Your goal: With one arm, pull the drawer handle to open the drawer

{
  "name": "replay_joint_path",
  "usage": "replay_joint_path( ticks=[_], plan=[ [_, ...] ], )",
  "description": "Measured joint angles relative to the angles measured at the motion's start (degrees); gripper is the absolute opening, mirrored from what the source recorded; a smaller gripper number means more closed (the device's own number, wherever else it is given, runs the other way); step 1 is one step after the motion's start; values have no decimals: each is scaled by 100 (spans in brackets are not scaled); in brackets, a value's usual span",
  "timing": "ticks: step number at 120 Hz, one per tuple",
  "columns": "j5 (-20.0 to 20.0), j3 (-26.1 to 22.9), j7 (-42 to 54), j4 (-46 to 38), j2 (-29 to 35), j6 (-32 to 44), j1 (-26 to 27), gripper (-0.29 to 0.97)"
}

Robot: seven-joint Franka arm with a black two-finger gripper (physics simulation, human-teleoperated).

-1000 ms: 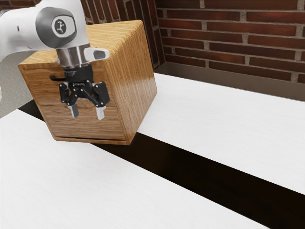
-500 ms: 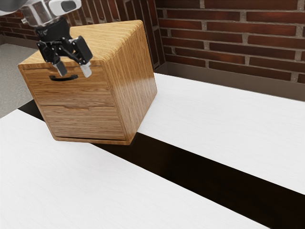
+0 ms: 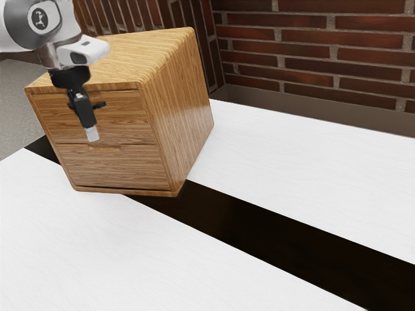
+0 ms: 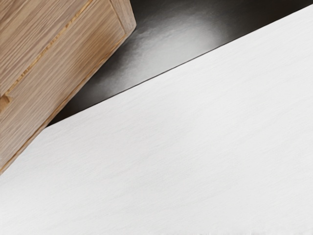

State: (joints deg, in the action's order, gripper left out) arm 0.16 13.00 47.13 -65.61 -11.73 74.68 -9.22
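A wooden cabinet [image 3: 172,97] stands on the table at the exterior view's left, with two drawer fronts, both flush with its face. The top drawer [image 3: 123,120] carries a thin black handle [image 3: 99,103], and my hand covers the handle's middle. My black gripper [image 3: 92,135] hangs straight down in front of that drawer and is turned edge-on to the camera, its tip just below the handle. The wrist view looks down past the cabinet's lower front corner [image 4: 49,58] to the table.
The table is white [image 3: 292,162] with a wide black strip [image 3: 272,240] running from under the cabinet toward the exterior view's lower right. A brick wall [image 3: 311,45] rises behind. The white top [image 4: 195,147] lies under my hand.
My hand rose from the top drawer front to above the cabinet's top edge. It then dropped in front of the top drawer's handle and turned edge-on.
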Motion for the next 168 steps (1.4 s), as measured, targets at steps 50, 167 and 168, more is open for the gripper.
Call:
replay_joint_path(
  ticks=[50,167,168],
  plan=[
    [-54,-128,1845,-1075,693,592,-600,68],
    [47,-150,3510,-1183,772,982,-631,68],
    [53,-150,3510,-1194,784,1002,-629,68]
  ],
)
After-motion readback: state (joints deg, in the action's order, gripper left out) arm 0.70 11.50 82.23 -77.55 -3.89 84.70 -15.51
